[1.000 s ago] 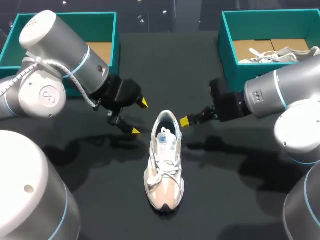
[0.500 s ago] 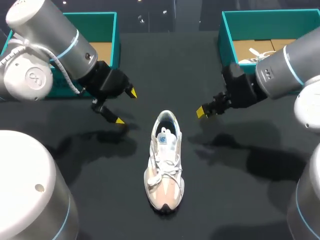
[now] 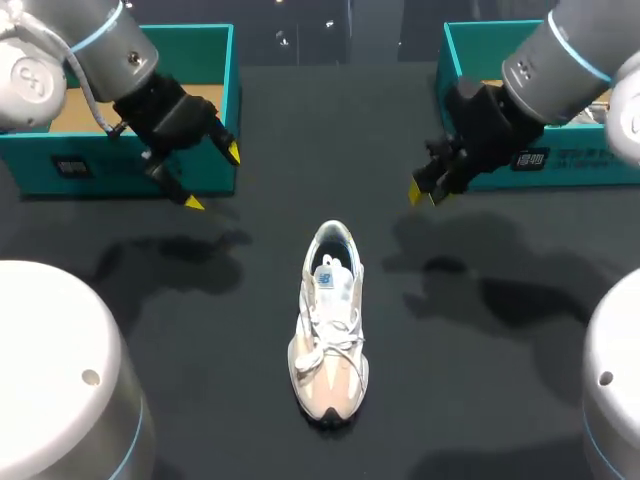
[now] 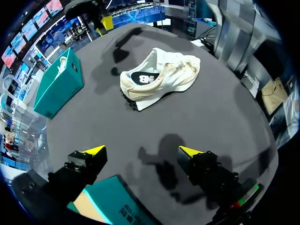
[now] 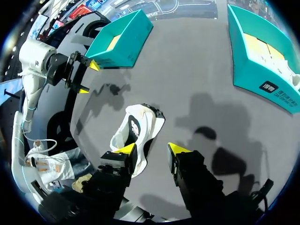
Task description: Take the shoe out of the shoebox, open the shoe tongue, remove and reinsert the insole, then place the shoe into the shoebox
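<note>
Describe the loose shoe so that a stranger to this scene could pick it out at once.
On the black table, look between the teal left box and right box. The white and beige shoe lies mid-table, laces up, toe toward the robot, alone outside both boxes.

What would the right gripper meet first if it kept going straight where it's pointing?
Most likely the white shoe, which lies just ahead of the open right gripper, slightly toward one finger. Depth is unclear, so it might reach the table beside the shoe instead.
</note>
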Available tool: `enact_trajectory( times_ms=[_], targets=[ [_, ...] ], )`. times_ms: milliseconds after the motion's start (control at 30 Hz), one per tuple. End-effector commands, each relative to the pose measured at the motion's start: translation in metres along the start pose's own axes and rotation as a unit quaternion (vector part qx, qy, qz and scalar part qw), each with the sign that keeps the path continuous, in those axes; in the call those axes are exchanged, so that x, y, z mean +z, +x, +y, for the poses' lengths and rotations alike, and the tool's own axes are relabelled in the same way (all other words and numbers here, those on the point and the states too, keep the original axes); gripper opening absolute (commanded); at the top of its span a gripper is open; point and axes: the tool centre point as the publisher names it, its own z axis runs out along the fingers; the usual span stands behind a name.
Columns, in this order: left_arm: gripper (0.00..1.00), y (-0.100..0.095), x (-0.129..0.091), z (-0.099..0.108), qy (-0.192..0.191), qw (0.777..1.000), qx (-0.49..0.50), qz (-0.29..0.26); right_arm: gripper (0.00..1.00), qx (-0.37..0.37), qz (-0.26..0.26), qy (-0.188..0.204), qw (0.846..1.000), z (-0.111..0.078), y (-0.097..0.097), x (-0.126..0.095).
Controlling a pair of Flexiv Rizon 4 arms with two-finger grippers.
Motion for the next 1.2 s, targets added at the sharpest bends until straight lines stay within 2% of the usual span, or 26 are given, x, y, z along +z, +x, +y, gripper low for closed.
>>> enact_trajectory(
  times_ms=[33, 100, 133, 200, 333, 433, 500, 900, 1000, 1200],
  targets=[
    [1.0, -0.006, -0.016, 0.011, 0.008, 0.999, 0.02, 0.029, 0.26, 0.02, -0.142, 0.055, 0.988, 0.003, 0.016, -0.005],
    [1.0, -0.008, -0.023, 0.016, 0.013, 0.999, 0.034, 0.034, 0.06, 0.031, -0.164, 0.056, 0.984, 0.001, 0.024, -0.002],
    [1.0, -0.01, -0.027, 0.019, 0.017, 0.998, 0.041, 0.036, 0.0, 0.034, -0.171, 0.054, 0.983, 0.001, 0.029, -0.001],
    [1.0, -0.013, -0.036, 0.026, 0.021, 0.998, 0.054, 0.037, 0.0, 0.048, -0.205, 0.053, 0.976, -0.001, 0.04, 0.002],
    [1.0, -0.02, -0.056, 0.044, 0.02, 0.996, 0.076, 0.033, 0.0, 0.061, -0.239, 0.04, 0.968, -0.004, 0.07, 0.009],
    [1.0, -0.02, -0.056, 0.044, 0.02, 0.996, 0.076, 0.033, 0.0, 0.078, -0.249, 0.028, 0.965, -0.003, 0.094, 0.019],
    [1.0, -0.02, -0.056, 0.044, 0.02, 0.996, 0.076, 0.033, 0.0, 0.089, -0.249, -0.015, 0.964, -0.003, 0.111, 0.025],
    [1.0, -0.02, -0.056, 0.044, 0.02, 0.996, 0.076, 0.033, 0.0, 0.089, -0.249, -0.015, 0.964, -0.003, 0.111, 0.025],
    [1.0, -0.02, -0.056, 0.044, 0.02, 0.996, 0.076, 0.033, 0.0, 0.106, -0.26, -0.018, 0.96, 0.011, 0.119, 0.041],
    [1.0, -0.02, -0.056, 0.044, 0.02, 0.996, 0.076, 0.033, 0.0, 0.142, -0.271, -0.041, 0.951, 0.016, 0.128, 0.056]
  ],
)
